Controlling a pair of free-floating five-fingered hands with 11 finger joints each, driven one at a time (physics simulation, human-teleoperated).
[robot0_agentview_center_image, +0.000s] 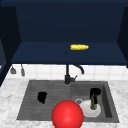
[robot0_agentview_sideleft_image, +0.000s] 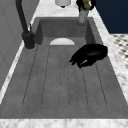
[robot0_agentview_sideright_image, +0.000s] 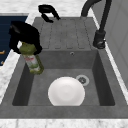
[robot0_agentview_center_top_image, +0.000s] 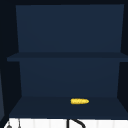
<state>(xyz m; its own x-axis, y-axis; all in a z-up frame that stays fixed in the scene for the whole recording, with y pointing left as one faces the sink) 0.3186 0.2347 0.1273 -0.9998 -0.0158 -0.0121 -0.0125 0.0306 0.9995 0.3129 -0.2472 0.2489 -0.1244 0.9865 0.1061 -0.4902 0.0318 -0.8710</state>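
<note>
My right hand (robot0_agentview_center_image: 95, 92) hangs over the sink basin, its fingers curled round the top of a green bottle (robot0_agentview_center_image: 93, 102). In the right side view the same hand (robot0_agentview_sideright_image: 23, 35) grips the bottle (robot0_agentview_sideright_image: 32, 60), which hangs tilted above the basin near its front wall. Below it, a white plate (robot0_agentview_sideright_image: 66, 91) lies on the basin floor next to the drain (robot0_agentview_sideright_image: 82, 80). My left hand (robot0_agentview_center_image: 42, 97) floats idle over the ribbed drainboard (robot0_agentview_sideleft_image: 50, 82); the left side view shows it (robot0_agentview_sideleft_image: 90, 55) with relaxed fingers, holding nothing.
A red ball (robot0_agentview_center_image: 67, 115) floats in front of the sink, near the camera, in the front view. A black faucet (robot0_agentview_center_image: 68, 75) stands at the back of the sink. A yellow corn cob (robot0_agentview_center_top_image: 79, 101) lies on the dark cabinet's bottom shelf. Marble counter surrounds the sink.
</note>
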